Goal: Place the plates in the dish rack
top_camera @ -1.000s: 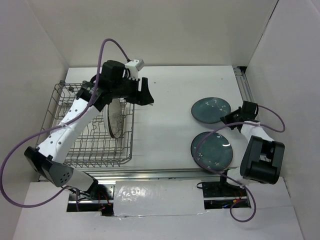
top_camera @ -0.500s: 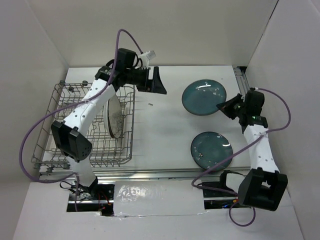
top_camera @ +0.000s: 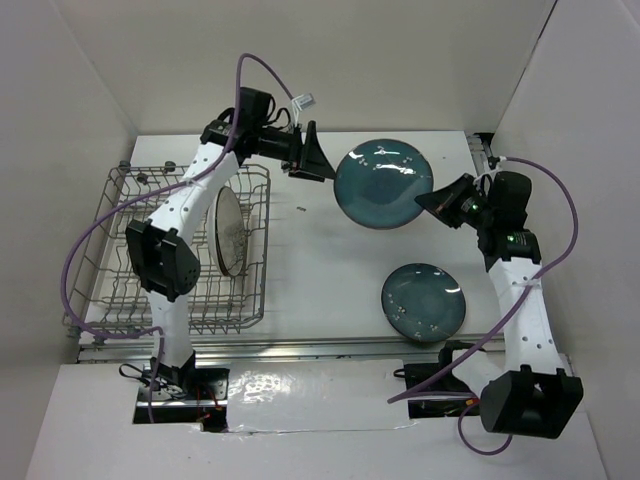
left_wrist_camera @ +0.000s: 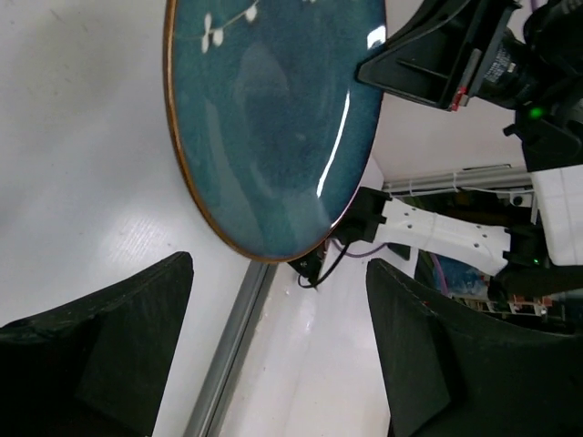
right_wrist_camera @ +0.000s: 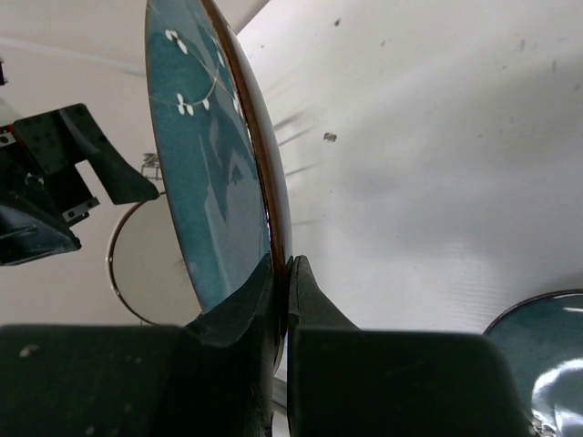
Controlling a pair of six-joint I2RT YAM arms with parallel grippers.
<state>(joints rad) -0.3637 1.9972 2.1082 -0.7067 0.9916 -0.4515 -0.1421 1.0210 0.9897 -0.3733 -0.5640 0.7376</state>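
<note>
The raised teal plate (top_camera: 383, 186) has swung further left, toward the left claw (top_camera: 320, 165), which gapes wide just beside its rim. The right claw (right_wrist_camera: 282, 266) pinches the plate's edge, holding it above the table (top_camera: 320, 280). A second teal plate (top_camera: 423, 300) lies flat nearby, and a pale plate (top_camera: 230, 232) stands in the dish rack (top_camera: 262, 255).

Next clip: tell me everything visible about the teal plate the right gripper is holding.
The held teal plate is round and glossy, dark teal ceramic by its look, with a thin brown rim and small white flower marks near one edge. The right gripper is shut on its rim, one finger on each face, as the right wrist view shows. The plate is tilted up off the table, its face toward the open left gripper, which does not touch it.
</note>
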